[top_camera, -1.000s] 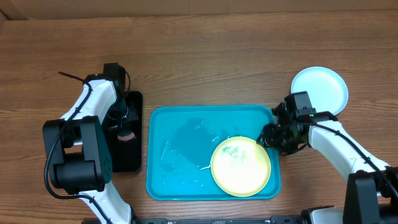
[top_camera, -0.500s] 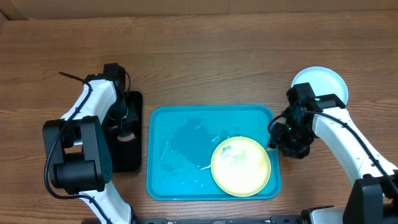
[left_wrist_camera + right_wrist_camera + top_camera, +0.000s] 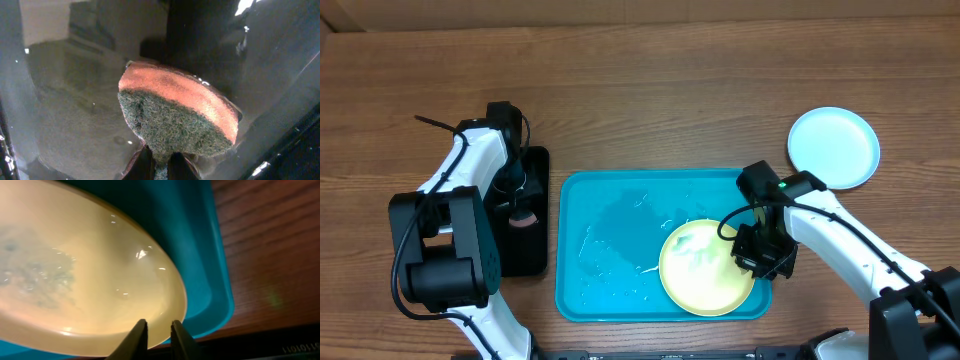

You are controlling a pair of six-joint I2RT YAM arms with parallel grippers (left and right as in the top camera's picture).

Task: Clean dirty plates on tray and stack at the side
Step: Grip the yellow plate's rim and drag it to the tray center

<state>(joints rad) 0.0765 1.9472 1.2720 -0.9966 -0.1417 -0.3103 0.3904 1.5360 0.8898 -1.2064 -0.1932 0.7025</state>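
Yellow-green plate (image 3: 700, 272) is sitting in the tray (image 3: 610, 230), right gripper (image 3: 159, 326) closing on its 3 o'clock rim; left gripper (image 3: 160, 165) is clamping a sponge (image 3: 175, 117).

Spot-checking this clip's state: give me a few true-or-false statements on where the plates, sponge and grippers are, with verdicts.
The yellow-green plate lies in the turquoise tray's right part. True.
The light blue plate sits in the tray. False: it rests on the table, beyond the tray's far right corner.
The left gripper pinches a sponge in the black tray. True.
The yellow-green plate is spotless. False: greenish marks show on it.
The right gripper is at the light blue plate. False: it is at the yellow-green plate's rim.
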